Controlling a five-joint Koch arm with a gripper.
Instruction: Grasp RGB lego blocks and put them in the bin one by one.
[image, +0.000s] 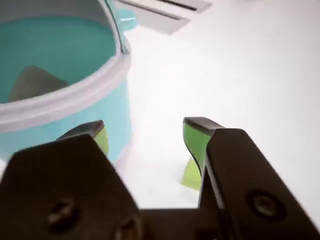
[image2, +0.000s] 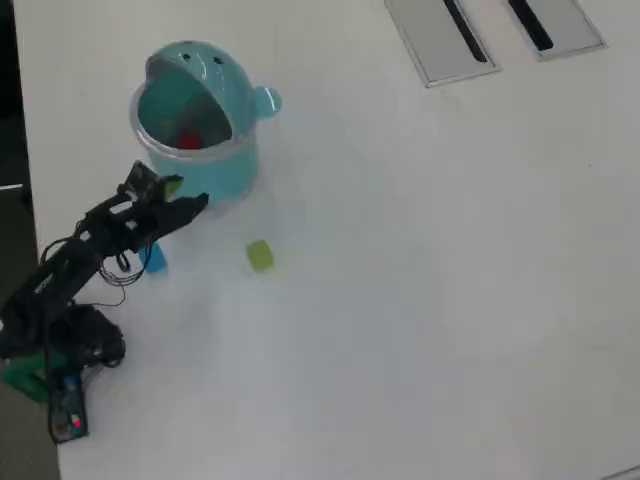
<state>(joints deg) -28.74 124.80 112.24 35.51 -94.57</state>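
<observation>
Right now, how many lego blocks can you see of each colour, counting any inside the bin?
Red: 1, red block inside the bin
Blue: 1, blue block on the table, partly under the arm
Yellow-green: 1, green block on the table
Total: 3

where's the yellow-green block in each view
Wrist view: yellow-green block sits low and right of centre on the table, partly hidden behind a gripper finger.
Overhead view: yellow-green block lies on the table, below and right of the bin.
Shared landmark: the teal bin.
</observation>
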